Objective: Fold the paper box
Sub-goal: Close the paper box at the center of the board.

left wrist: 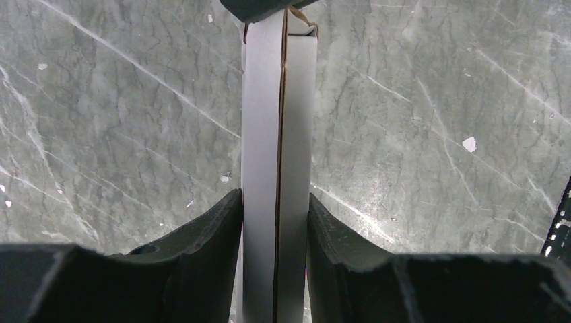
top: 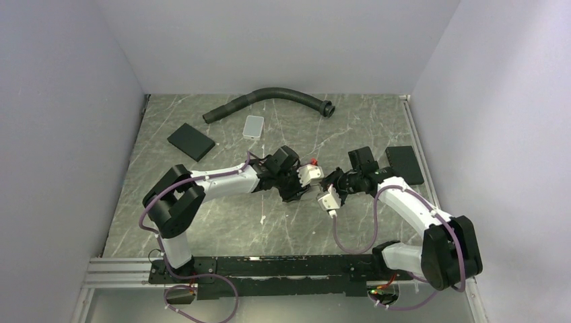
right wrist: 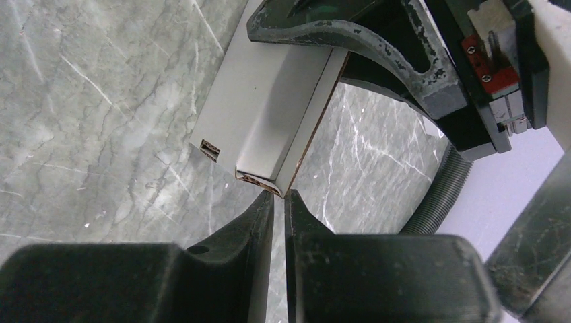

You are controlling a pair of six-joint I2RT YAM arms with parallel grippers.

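Clamping the paper box (left wrist: 277, 134), already a slim carton, mid-frame above the table (top: 236, 222) with the left pincer (left wrist: 276, 222), nipping its end with the near-closed right pincer (right wrist: 279, 202), apparently leaving end flaps to tuck.

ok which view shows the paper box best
Right wrist: it shows the paper box as a slim carton, two faces plus its end. Left wrist sees only one narrow side; top external barely shows it.

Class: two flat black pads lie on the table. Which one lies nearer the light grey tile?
The black pad on the left arm's side, just left of the grey tile; the other pad sits far right.
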